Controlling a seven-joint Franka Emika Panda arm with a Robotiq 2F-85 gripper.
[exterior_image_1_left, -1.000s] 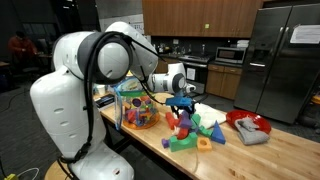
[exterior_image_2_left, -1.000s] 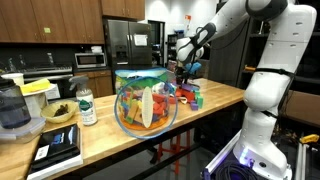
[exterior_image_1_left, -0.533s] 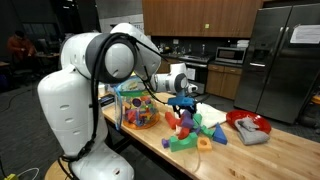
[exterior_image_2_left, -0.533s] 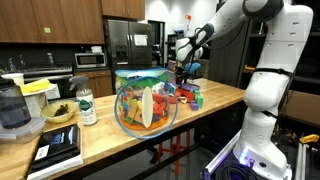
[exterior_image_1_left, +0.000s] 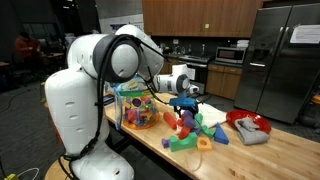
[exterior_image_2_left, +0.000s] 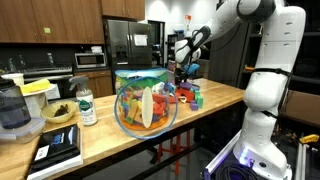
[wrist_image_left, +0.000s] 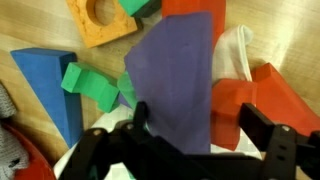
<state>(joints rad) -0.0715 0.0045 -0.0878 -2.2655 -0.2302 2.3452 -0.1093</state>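
Our black gripper (wrist_image_left: 196, 122) hangs with its jaws spread wide, gripping nothing, right over the flat purple block (wrist_image_left: 175, 80) in the toy pile on the wooden countertop (wrist_image_left: 285, 30). A red block (wrist_image_left: 268, 95) lies just beside it, with a green block (wrist_image_left: 92, 88) and a blue wedge (wrist_image_left: 45, 85) on the opposite side.

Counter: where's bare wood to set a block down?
Free: the counter end beyond the red dish; a narrow edge strip between clear toy bowl and block pile. Crowded: that pile, under the gripper.

Orange block (wrist_image_left: 80, 26) cropped at top, red block (wrist_image_left: 285, 95) half-hidden
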